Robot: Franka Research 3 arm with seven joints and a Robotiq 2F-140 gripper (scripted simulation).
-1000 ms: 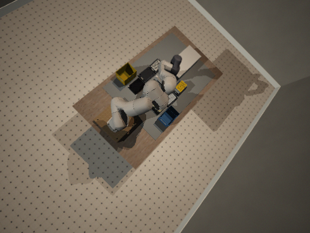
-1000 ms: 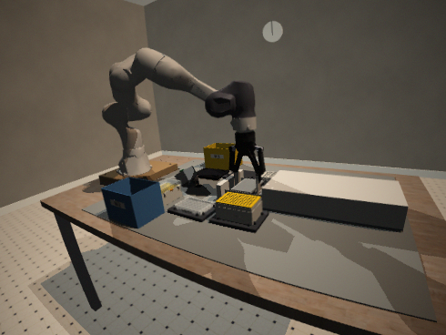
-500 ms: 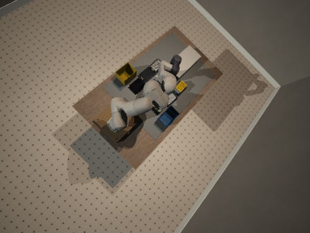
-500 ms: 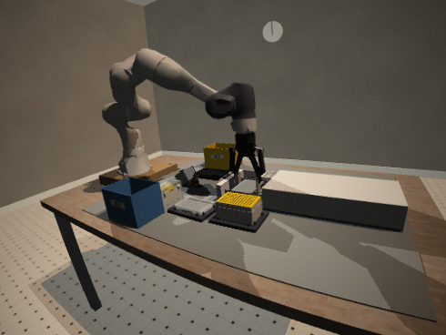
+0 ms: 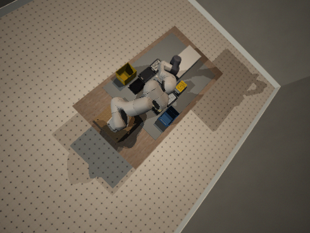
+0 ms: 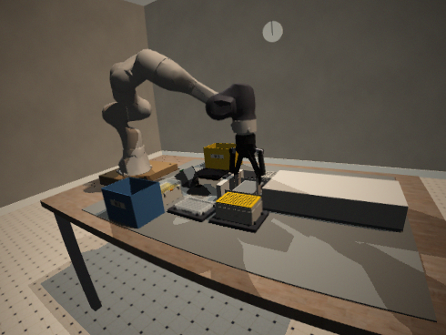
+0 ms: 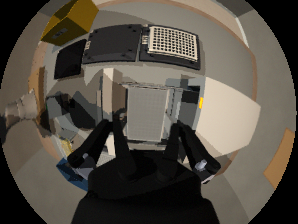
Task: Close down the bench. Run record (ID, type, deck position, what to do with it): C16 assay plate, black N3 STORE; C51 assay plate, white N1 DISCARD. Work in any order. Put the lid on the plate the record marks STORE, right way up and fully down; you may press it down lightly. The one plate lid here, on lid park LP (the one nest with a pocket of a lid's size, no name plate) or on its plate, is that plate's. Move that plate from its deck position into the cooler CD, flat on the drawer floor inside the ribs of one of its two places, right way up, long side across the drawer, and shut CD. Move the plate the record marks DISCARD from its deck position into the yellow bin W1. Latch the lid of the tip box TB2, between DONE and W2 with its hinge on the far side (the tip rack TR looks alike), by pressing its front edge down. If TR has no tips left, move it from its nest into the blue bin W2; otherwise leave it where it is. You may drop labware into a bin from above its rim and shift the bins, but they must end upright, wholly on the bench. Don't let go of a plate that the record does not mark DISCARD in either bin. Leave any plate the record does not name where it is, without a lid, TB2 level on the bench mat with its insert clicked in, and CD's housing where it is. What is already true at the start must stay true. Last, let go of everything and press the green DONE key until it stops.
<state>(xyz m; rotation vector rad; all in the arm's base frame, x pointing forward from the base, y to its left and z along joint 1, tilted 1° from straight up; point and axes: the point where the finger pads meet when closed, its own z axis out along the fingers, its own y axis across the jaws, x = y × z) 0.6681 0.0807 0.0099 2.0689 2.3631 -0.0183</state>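
My gripper [image 7: 146,115] is shut on the pale grey plate lid [image 7: 145,112], its fingers on the lid's two long sides. It holds the lid low over the lid park, next to the cooler CD [image 6: 337,197]; I cannot tell if the lid is clear of the pocket. The gripper also shows in the exterior view [image 6: 248,175]. Beyond it in the wrist view lie the black plate [image 7: 115,44] and the white plate [image 7: 172,43], side by side in their nests. The yellow bin W1 [image 6: 219,156] stands behind them.
The tip rack TR [image 6: 238,207] with a yellow-topped tip field stands in front of the gripper. A clear plate [image 6: 193,207] lies to its left, then the tip box TB2 [image 6: 170,188] and the blue bin W2 [image 6: 132,200]. The arm hides the middle of the deck from above.
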